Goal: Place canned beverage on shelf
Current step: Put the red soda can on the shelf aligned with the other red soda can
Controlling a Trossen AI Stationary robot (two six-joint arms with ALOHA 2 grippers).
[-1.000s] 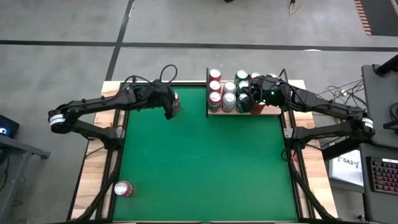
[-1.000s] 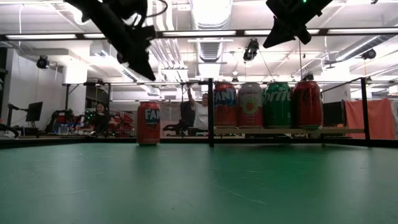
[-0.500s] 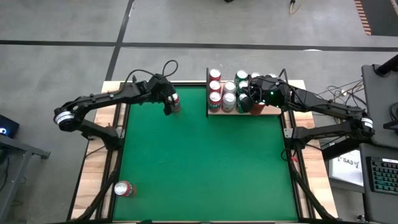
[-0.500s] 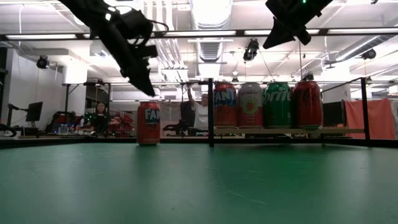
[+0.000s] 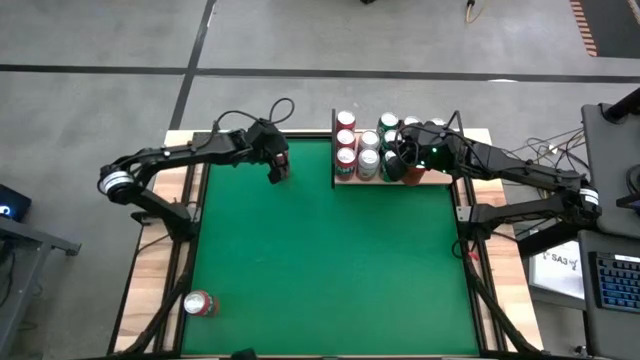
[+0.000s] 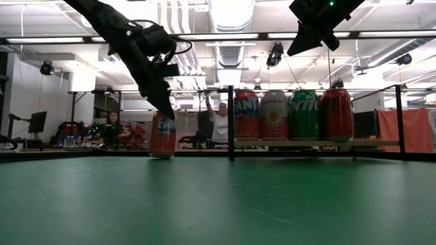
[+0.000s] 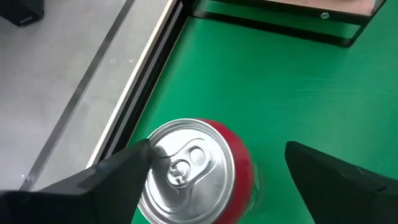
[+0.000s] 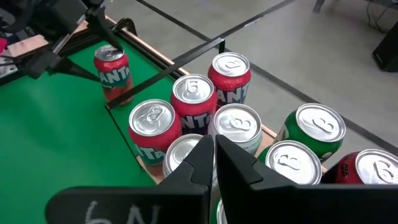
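A red Fanta can (image 7: pixel 194 171) stands upright on the green tabletop near its far left edge, also seen in the low view (image 6: pixel 162 138). My left gripper (image 7: pixel 217 168) is open right over it, one finger on each side of the can's top; the left finger touches its rim. The shelf (image 5: pixel 436 179), a pale wooden board with black rods, sits at the far edge and carries several upright cans (image 8: pixel 194 99). My right gripper (image 8: pixel 214 155) hovers shut above those cans, high over the shelf (image 6: pixel 310 37).
Another red can (image 5: pixel 199 304) stands upright near the table's near left corner. The shelf's black corner post (image 6: pixel 231 122) stands just right of the Fanta can. Wide green felt (image 5: pixel 330 260) lies between the shelf and the near edge.
My left gripper has come down toward the Fanta can and moved a little toward the far right, ending just over the can's top. The can has stayed where it stood. My right arm has kept still.
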